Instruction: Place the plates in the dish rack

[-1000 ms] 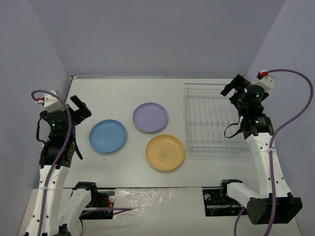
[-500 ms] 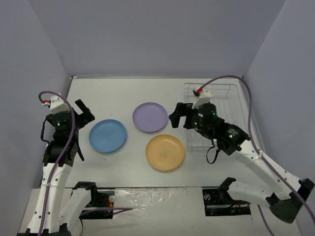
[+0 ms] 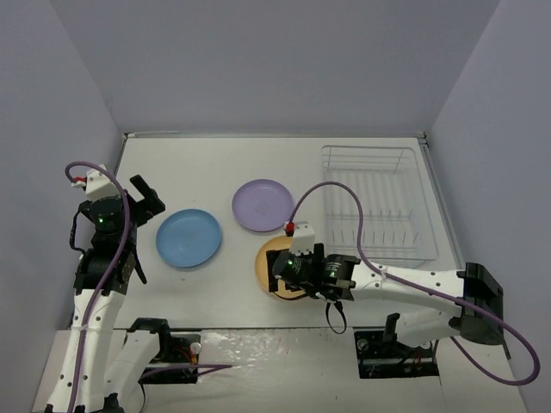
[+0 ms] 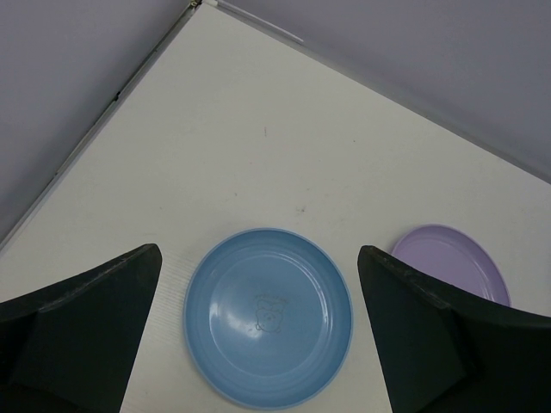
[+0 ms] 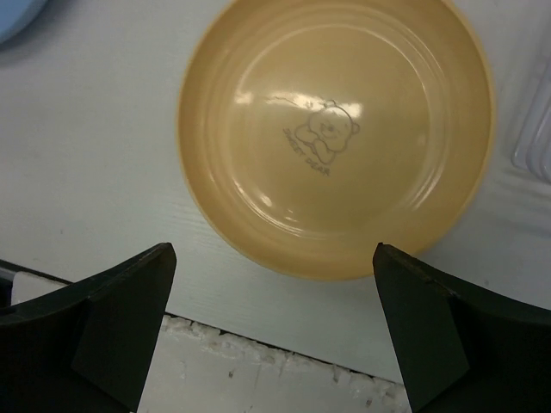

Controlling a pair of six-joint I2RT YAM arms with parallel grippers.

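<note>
Three plates lie flat on the white table: the blue plate (image 3: 188, 237), the lavender plate (image 3: 263, 205) and the orange-yellow plate (image 3: 269, 256), which the right arm partly covers. The clear wire dish rack (image 3: 379, 202) stands at the right with no plates in it. My right gripper (image 3: 297, 277) is open over the orange plate's near edge; in the right wrist view the plate (image 5: 336, 133) sits between and beyond the spread fingers of that gripper (image 5: 272, 251). My left gripper (image 3: 143, 196) is open and empty, left of the blue plate (image 4: 269, 317), which lies ahead of that gripper (image 4: 258, 251).
The lavender plate (image 4: 452, 258) shows at the right of the left wrist view. The table's near edge (image 5: 284, 344) runs just below the orange plate. A corner of the rack (image 5: 535, 129) shows at the right. Grey walls enclose the table on three sides.
My right arm has swung from the rack's far right corner, leftward and toward the near edge, down over the orange plate. The left arm has barely moved. The plates have not moved.
</note>
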